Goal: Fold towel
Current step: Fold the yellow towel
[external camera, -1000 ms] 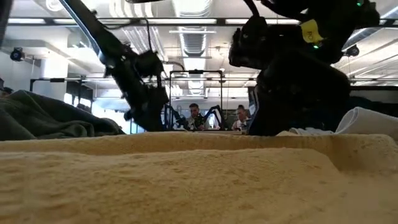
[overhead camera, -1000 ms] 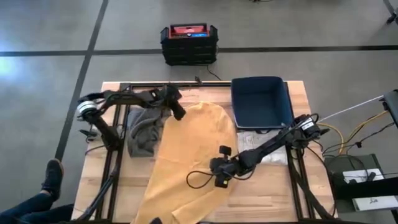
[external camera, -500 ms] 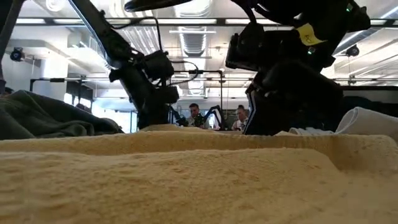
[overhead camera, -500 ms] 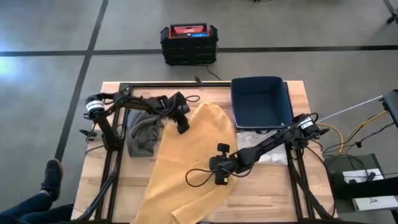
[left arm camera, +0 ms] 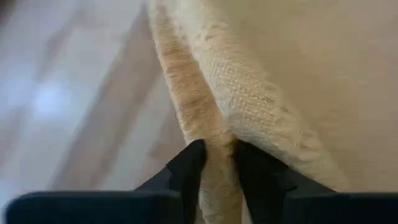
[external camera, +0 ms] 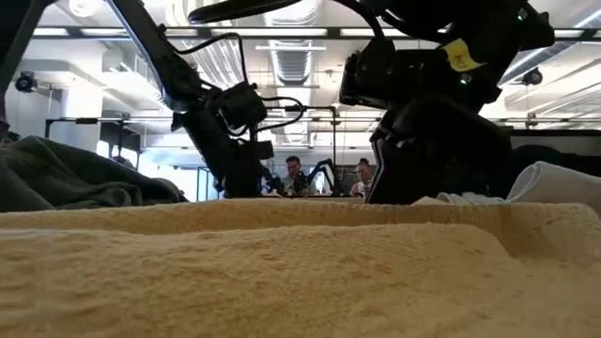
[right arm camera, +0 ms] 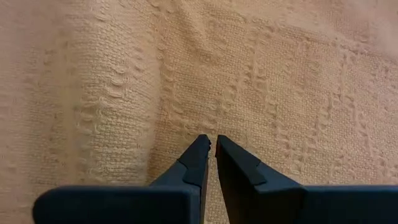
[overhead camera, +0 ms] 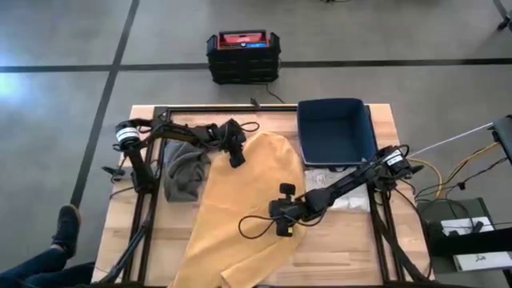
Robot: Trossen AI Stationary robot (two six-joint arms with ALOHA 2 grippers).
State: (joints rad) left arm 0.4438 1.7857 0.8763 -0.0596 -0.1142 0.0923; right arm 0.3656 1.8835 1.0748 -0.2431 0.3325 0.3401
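A yellow towel [overhead camera: 244, 212] lies spread from the table's middle toward its near edge and fills the foreground of the low view [external camera: 282, 272]. My left gripper [overhead camera: 237, 158] stands at the towel's far left edge, shut on that edge [left arm camera: 216, 149]. My right gripper [overhead camera: 281, 229] is down on the towel's middle right part. In its wrist view the fingers [right arm camera: 212, 142] are shut, their tips at the cloth's surface. My left gripper pinches the towel's thick rolled edge [left arm camera: 211, 134] between its two fingers [left arm camera: 189, 165], which lie across that edge. The cloth beyond the fingers lies on the table. My right gripper has its shut tips at the towel's flat weave [right arm camera: 211, 124]; whether they press it or hold any cloth, I cannot tell.
A crumpled grey cloth [overhead camera: 184, 172] lies left of the towel. A dark blue bin [overhead camera: 336, 132] stands at the far right, with white cloth [overhead camera: 344, 200] beneath my right arm. A black cable loop [overhead camera: 254, 230] rests on the towel. A black and red case [overhead camera: 242, 54] sits on the floor.
My left gripper has moved down and toward the table's right and near side, from above the grey cloth onto the yellow towel's far left edge. The towel has kept its place.
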